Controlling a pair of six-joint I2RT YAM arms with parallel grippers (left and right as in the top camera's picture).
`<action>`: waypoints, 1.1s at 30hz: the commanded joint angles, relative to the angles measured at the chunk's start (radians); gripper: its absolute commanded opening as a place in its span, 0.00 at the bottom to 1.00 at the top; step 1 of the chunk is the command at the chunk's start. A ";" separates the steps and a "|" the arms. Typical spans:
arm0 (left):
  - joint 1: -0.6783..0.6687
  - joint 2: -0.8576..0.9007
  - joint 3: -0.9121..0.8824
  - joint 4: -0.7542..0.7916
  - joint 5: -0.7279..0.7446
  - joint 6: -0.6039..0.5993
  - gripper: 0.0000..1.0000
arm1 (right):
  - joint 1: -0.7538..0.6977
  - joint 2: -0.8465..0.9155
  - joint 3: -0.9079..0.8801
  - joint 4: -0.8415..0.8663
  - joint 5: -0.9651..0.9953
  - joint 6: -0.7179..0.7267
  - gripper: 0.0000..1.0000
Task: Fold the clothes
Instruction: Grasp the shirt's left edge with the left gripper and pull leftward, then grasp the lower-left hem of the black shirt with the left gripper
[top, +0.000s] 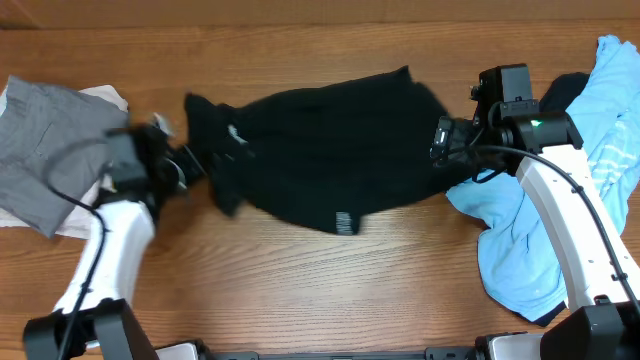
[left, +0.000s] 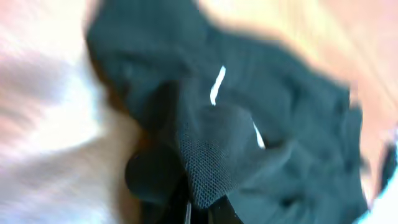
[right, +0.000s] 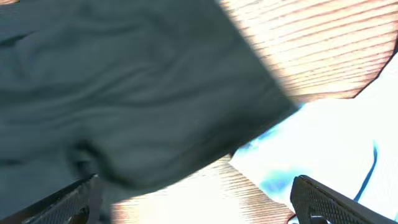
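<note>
Black shirt (top: 320, 150): where do you have it on your feed?

— On the overhead view I have it spread, rumpled, across the middle of the wooden table (top: 300, 290). Its small white lettering (top: 343, 222) is near the hem at 6 o'clock.

— Take me across, from 9 o'clock.

— At 9 o'clock a grey garment (top: 45, 150) lies on a white cloth (top: 100, 97). Just beside it, my left gripper (top: 188, 165) sits at the shirt's 9 o'clock edge, where a narrow tail of black cloth runs out to it.

— Is it holding?

— The left wrist view is badly smeared. Black mesh cloth bunches up right at 6 o'clock, where my fingers are, so I read them as pinching a fold of the black shirt.

— And the other side?

— My right gripper (top: 440, 140) is at the shirt's 3 o'clock edge. On its wrist view the fingers (right: 329, 199) stand spread wide, with nothing clamped between them. The black cloth reaches the finger at 7 o'clock; the finger at 5 o'clock is apart from it. Beyond, at 3 o'clock on the table, a light blue shirt (top: 610, 150) lies crumpled.
</note>
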 joint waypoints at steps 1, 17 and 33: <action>0.050 -0.020 0.153 -0.003 -0.148 0.098 0.09 | -0.006 -0.008 0.008 0.000 -0.013 0.005 1.00; -0.120 0.051 0.217 -0.375 0.024 0.063 1.00 | -0.006 -0.007 0.007 -0.006 -0.013 0.004 1.00; -0.362 0.398 0.218 -0.085 -0.002 -0.282 0.87 | -0.006 0.000 0.000 -0.017 -0.012 0.000 1.00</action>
